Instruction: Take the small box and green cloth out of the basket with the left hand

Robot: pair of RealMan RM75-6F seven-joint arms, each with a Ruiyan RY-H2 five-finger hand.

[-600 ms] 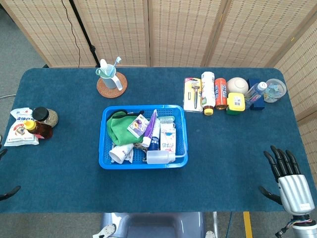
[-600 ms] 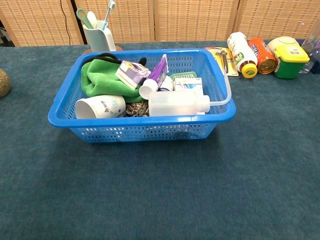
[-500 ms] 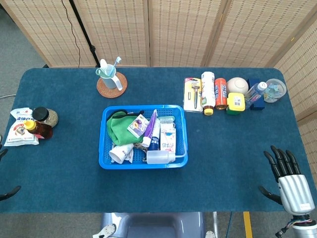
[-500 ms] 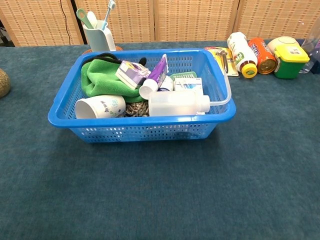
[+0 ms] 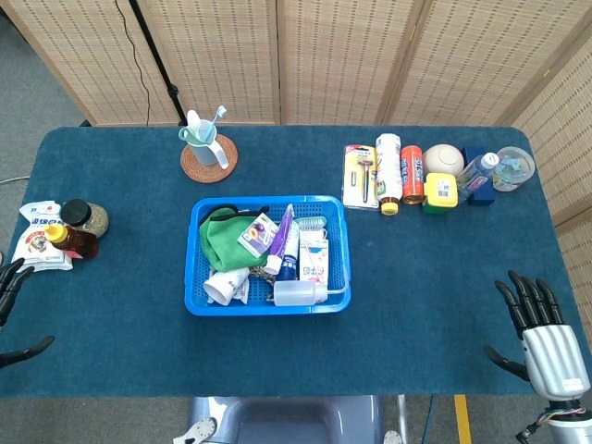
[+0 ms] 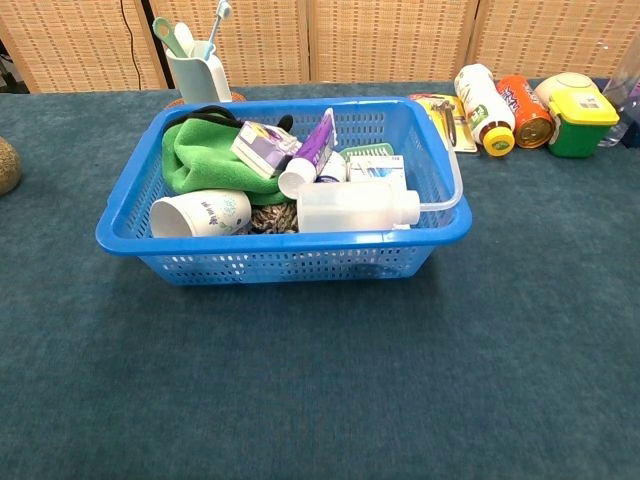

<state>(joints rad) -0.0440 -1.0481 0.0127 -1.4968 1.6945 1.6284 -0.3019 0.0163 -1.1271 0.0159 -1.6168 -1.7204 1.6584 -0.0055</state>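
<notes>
At the table's left edge, the robot's left hand [image 5: 11, 294] has crept in, fingers spread and empty, starting toward the blue plastic basket [image 5: 196, 268]; the right hand [image 5: 536, 326] rests open.

Left hand [image 5: 13, 305] cut off (frame edge).

Left hand [image 5: 13, 305] further into view at table's left edge.
</notes>
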